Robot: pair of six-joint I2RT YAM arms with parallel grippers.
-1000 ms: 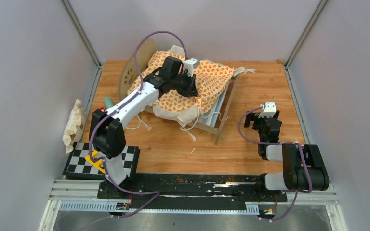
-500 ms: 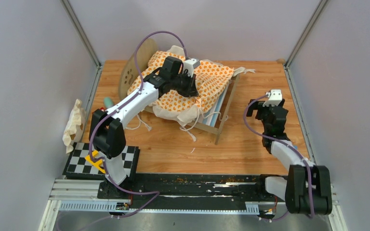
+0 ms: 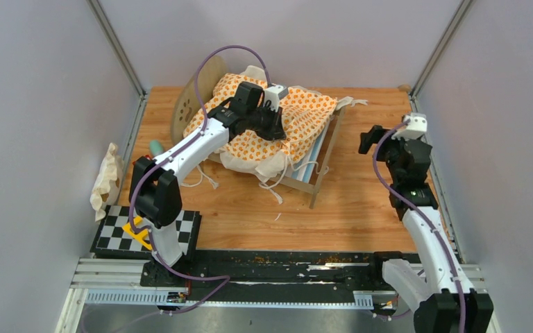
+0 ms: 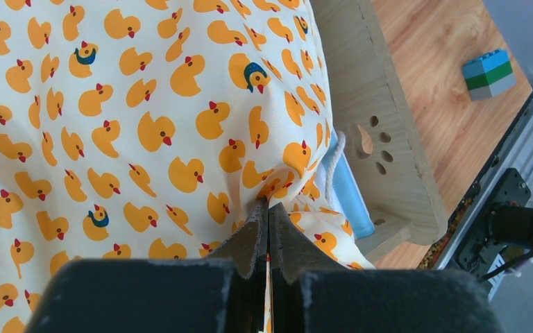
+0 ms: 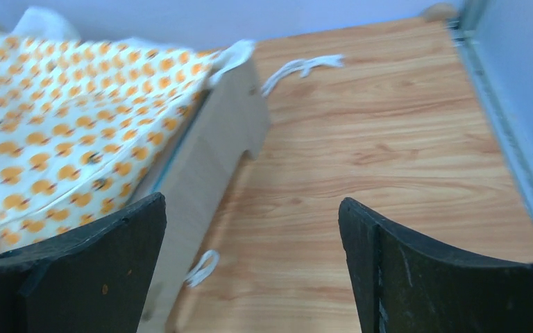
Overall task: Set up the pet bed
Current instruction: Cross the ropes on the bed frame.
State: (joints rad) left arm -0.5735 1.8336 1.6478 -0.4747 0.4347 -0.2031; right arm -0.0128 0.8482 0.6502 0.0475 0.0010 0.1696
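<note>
Tabletop [image 3: 361, 201] was wood-grain, w/ pale walls [image 3: 284, 35] on three sides. Pet bed [image 3: 186, 107] sat far-centre, its long axis running diag. from the far-left end board to the nearer-right one. Left gripper [image 4: 268, 208] was pinched tight on the duck-print cushion [image 3: 305, 114] draped over the frame. Right gripper [image 5: 252, 201] hung w/ jaws wide over bare wood, right of the bed.

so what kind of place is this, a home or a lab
Probably a robot test cell, not a home: grey panels enclose a wooden table, the left arm and right arm mount on a metal rail, and a checkerboard lies nearby.
</note>
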